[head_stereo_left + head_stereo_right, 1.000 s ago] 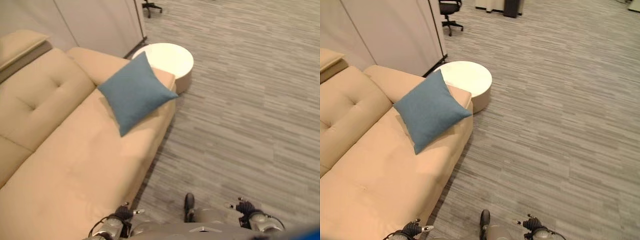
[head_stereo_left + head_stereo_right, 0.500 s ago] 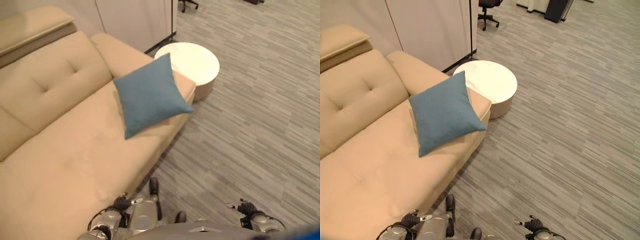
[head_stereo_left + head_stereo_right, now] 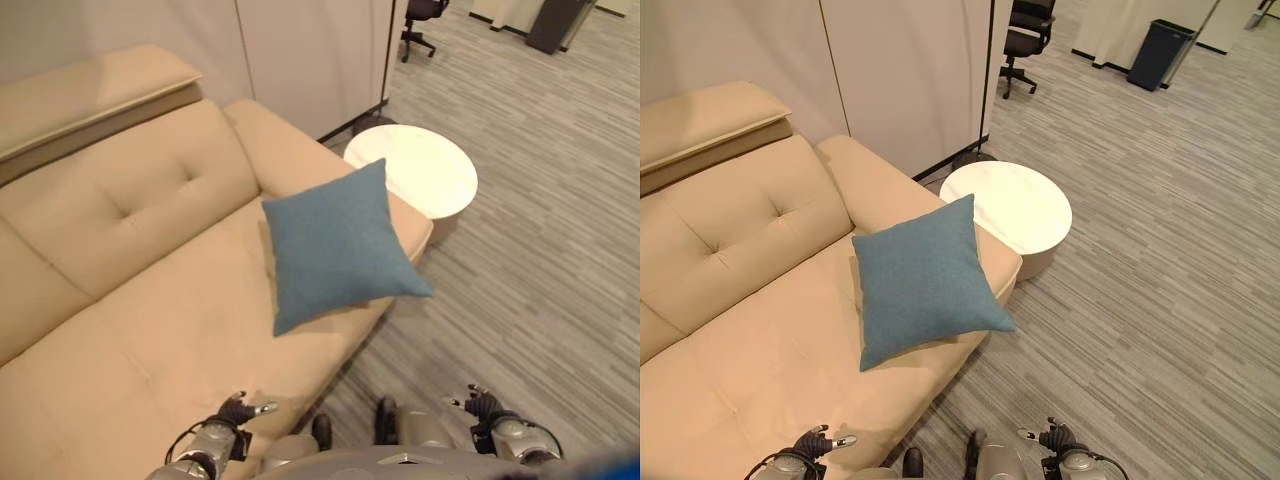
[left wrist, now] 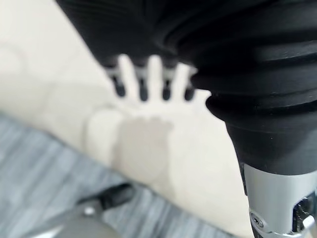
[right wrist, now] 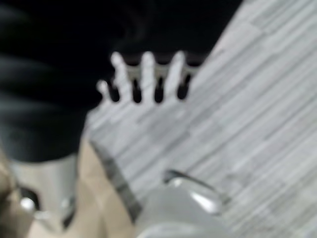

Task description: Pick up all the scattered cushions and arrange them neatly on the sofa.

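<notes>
A blue square cushion point(image 3: 338, 248) lies tilted on the right end of the beige sofa point(image 3: 150, 300), one corner hanging past the seat's edge toward the floor. My left hand point(image 3: 236, 411) hangs low over the sofa's front edge, fingers straight and holding nothing; the left wrist view has its fingers point(image 4: 148, 79) spread above the beige seat. My right hand point(image 3: 480, 406) hangs over the grey carpet, open and empty, its fingers point(image 5: 143, 74) straight in the right wrist view.
A round white side table point(image 3: 412, 170) stands just past the sofa's right arm. Pale partition panels point(image 3: 910, 70) rise behind the sofa. An office chair point(image 3: 1025, 35) and a dark bin point(image 3: 1158, 55) stand far back on the grey striped carpet point(image 3: 1160, 260).
The whole picture has shifted: the camera has turned toward the sofa, so more of its backrest and the panels show. Both hands stay low and open.
</notes>
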`<state>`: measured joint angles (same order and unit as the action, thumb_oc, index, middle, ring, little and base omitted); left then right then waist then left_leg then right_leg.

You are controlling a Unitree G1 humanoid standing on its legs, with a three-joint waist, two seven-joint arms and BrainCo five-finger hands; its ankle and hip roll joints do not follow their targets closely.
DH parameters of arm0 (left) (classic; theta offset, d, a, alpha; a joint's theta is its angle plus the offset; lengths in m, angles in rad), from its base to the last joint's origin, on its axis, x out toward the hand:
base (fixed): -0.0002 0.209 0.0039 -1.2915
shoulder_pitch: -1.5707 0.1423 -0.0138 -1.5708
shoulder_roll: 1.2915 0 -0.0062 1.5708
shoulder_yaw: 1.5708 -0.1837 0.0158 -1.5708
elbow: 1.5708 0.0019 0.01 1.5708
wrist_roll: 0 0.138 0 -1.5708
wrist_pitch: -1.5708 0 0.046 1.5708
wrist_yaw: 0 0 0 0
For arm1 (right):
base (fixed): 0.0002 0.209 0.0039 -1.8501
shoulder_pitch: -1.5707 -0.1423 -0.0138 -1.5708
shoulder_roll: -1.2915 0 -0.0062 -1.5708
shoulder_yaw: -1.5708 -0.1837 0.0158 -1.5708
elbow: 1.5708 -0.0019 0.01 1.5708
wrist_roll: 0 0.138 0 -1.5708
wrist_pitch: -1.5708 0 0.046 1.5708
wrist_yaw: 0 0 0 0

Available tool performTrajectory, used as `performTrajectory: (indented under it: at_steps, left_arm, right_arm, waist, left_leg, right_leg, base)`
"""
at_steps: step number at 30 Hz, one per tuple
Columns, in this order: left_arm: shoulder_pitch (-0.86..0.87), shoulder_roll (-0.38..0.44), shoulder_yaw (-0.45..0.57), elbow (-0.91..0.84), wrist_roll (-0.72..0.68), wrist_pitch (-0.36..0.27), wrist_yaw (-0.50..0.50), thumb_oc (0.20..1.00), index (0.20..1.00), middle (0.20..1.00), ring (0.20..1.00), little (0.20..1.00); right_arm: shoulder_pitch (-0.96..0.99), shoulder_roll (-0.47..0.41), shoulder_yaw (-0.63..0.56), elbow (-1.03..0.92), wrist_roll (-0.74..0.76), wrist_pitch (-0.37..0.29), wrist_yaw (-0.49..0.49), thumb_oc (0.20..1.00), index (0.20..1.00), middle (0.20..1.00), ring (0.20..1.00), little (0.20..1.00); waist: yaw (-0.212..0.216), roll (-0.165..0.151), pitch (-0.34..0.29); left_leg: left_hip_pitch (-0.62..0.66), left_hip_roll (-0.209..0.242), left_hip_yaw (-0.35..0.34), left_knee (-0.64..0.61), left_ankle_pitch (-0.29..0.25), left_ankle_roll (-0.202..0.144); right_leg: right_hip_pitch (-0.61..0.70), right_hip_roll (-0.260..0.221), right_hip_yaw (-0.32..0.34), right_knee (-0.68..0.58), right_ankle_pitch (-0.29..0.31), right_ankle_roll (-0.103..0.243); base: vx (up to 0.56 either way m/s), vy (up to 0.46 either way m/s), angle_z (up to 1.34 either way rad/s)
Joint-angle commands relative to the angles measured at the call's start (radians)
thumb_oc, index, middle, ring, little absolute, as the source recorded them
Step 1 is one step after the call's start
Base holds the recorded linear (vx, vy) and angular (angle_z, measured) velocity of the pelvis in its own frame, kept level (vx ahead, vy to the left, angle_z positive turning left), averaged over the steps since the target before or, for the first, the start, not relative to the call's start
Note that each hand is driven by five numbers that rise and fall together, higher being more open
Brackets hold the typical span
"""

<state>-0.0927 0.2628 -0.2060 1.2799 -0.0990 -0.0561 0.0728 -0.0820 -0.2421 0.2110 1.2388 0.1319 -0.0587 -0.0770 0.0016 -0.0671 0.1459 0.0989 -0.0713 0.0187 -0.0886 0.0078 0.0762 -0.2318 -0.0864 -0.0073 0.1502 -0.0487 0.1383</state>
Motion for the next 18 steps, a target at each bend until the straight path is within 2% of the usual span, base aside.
performTrajectory:
  at_steps: [1,5,9,11,13,14,15,16,18]
  left_arm:
    - [-0.011,0.001,0.014,-0.008,-0.044,-0.029,0.012,1.000,1.000,1.000,1.000,1.000]
    - [0.004,-0.002,0.023,0.003,-0.047,-0.033,0.013,1.000,1.000,1.000,1.000,1.000]
    - [0.005,0.006,0.034,-0.017,-0.066,-0.032,0.025,1.000,1.000,1.000,1.000,1.000]
    - [0.001,0.011,0.033,-0.024,-0.067,-0.034,0.032,1.000,1.000,1.000,1.000,1.000]
    - [-0.009,0.020,0.038,-0.083,-0.097,-0.050,0.062,1.000,1.000,1.000,1.000,1.000]
    - [-0.019,0.023,0.040,-0.136,-0.128,-0.061,0.084,1.000,1.000,1.000,1.000,1.000]
    - [-0.022,0.023,0.061,-0.222,-0.199,-0.087,0.134,1.000,1.000,1.000,1.000,1.000]
    - [-0.021,0.023,0.061,-0.222,-0.199,-0.087,0.135,1.000,1.000,1.000,1.000,1.000]
    - [-0.013,0.032,0.072,-0.280,-0.217,-0.094,0.154,1.000,1.000,1.000,1.000,1.000]
  right_arm:
    - [-0.024,-0.031,-0.001,0.004,0.006,-0.011,-0.010,1.000,1.000,1.000,1.000,1.000]
    - [-0.003,-0.037,-0.012,0.019,0.006,-0.013,-0.013,1.000,1.000,1.000,1.000,1.000]
    - [0.027,-0.067,-0.045,-0.011,0.037,-0.033,-0.030,1.000,1.000,1.000,1.000,1.000]
    - [0.031,-0.076,-0.053,-0.025,0.043,-0.040,-0.036,1.000,1.000,1.000,1.000,1.000]
    - [0.061,-0.129,-0.111,-0.142,0.072,-0.067,-0.070,1.000,1.000,1.000,1.000,1.000]
    - [0.074,-0.157,-0.148,-0.223,0.087,-0.083,-0.096,1.000,1.000,1.000,1.000,1.000]
    - [0.062,-0.187,-0.179,-0.343,0.095,-0.096,-0.127,1.000,1.000,1.000,1.000,1.000]
    - [0.062,-0.187,-0.179,-0.344,0.094,-0.096,-0.127,1.000,1.000,1.000,1.000,1.000]
    - [0.041,-0.200,-0.184,-0.385,0.082,-0.095,-0.140,1.000,1.000,1.000,1.000,1.000]
  waist:
    - [-0.008,-0.005,0.016]
    - [-0.015,-0.020,-0.005]
    - [-0.019,-0.025,-0.024]
    - [-0.024,-0.026,-0.024]
    - [-0.049,-0.037,-0.022]
    - [-0.064,-0.040,-0.007]
    - [-0.060,-0.028,0.002]
    - [-0.061,-0.028,0.001]
    - [-0.058,-0.024,-0.011]
  left_leg:
    - [-0.049,0.020,-0.035,0.101,-0.044,-0.075]
    - [-0.039,0.023,-0.058,0.120,-0.064,-0.091]
    - [-0.037,0.056,-0.078,0.112,-0.056,-0.123]
    - [-0.043,0.060,-0.081,0.113,-0.053,-0.130]
    - [-0.090,0.082,-0.016,0.173,-0.060,-0.147]
    - [-0.127,0.095,0.069,0.224,-0.064,-0.143]
    - [-0.143,0.095,0.082,0.207,-0.058,-0.136]
    - [-0.143,0.095,0.081,0.206,-0.058,-0.136]
    - [-0.123,0.091,0.085,0.167,-0.058,-0.125]
  right_leg:
    - [0.075,0.026,-0.001,-0.062,0.134,0.013]
    - [0.128,0.029,-0.011,-0.101,0.129,0.005]
    - [0.189,0.040,-0.077,-0.138,0.095,-0.021]
    - [0.194,0.041,-0.088,-0.142,0.090,-0.025]
    - [0.208,0.029,-0.130,-0.158,0.078,-0.029]
    - [0.209,0.016,-0.155,-0.155,0.072,-0.032]
    - [0.200,0.013,-0.171,-0.136,0.061,-0.030]
    - [0.200,0.013,-0.171,-0.136,0.061,-0.030]
    - [0.203,0.011,-0.165,-0.135,0.058,-0.023]
  base:
    - [0.19,-0.129,0.75]
    - [0.17,-0.142,0.47]
    - [0.12,-0.192,0.45]
    - [0.02,-0.120,0.77]
    - [-0.01,-0.115,0.64]
    - [-0.04,0.014,1.67]
    - [-0.03,0.030,1.61]
    - [0.08,0.081,0.87]
    - [0.12,0.078,-0.70]
